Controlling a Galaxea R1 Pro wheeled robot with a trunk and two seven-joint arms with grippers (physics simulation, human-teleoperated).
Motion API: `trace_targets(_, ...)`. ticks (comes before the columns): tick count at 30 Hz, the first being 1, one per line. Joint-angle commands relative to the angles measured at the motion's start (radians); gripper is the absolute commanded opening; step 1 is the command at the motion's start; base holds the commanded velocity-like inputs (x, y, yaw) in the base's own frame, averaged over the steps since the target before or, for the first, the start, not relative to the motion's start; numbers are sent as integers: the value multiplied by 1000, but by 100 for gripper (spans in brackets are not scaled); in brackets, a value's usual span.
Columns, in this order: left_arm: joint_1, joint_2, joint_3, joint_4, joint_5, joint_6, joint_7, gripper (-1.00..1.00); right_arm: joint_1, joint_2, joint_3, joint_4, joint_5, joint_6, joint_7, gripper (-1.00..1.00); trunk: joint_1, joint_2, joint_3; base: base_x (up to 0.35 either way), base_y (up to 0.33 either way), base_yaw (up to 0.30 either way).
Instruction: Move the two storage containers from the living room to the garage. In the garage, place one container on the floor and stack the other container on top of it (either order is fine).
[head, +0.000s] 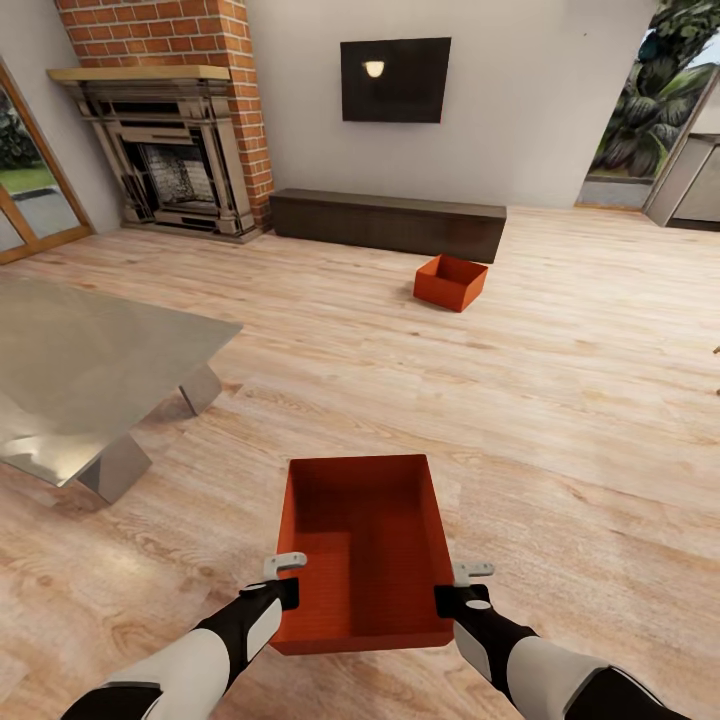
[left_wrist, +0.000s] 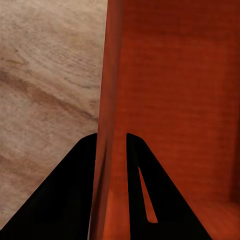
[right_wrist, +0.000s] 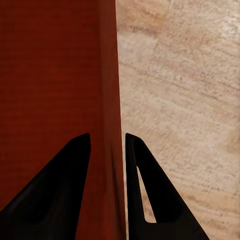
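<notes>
Straddling near container (head: 365, 540) walls: both end effectors.

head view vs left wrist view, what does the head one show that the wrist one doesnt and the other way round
Head view alone: the second bin standing far off by the low dark cabinet, the brick fireplace, the wall TV, the grey table, and the right tool on the near bin's right wall.

Left wrist view alone: a close look at the left tool, one finger on each side of the bin's left wall, with fine ribbing visible.

Both: the near bin, the left tool and the wood-plank floor.
</notes>
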Motion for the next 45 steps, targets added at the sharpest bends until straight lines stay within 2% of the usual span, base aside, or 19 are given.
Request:
trace_targets(1, 1, 0, -21, 2, 28, 5, 7, -100, -1, 0, -12, -13, 3, -18, 27, -100, 0, 0, -1, 0, 0, 0)
trace_targets(7, 1, 0, -21, 3, 28, 4, 8, -100, -1, 0, -12, -13, 3, -18, 29, -100, 0, 0, -1, 0, 0, 0)
trace_targets(45, 1, 1, -19, 3, 29, 7, 7, -100, -1, 0, -12, -13, 2, -19, 32, -100, -146, 266, 118, 0, 0, 0)
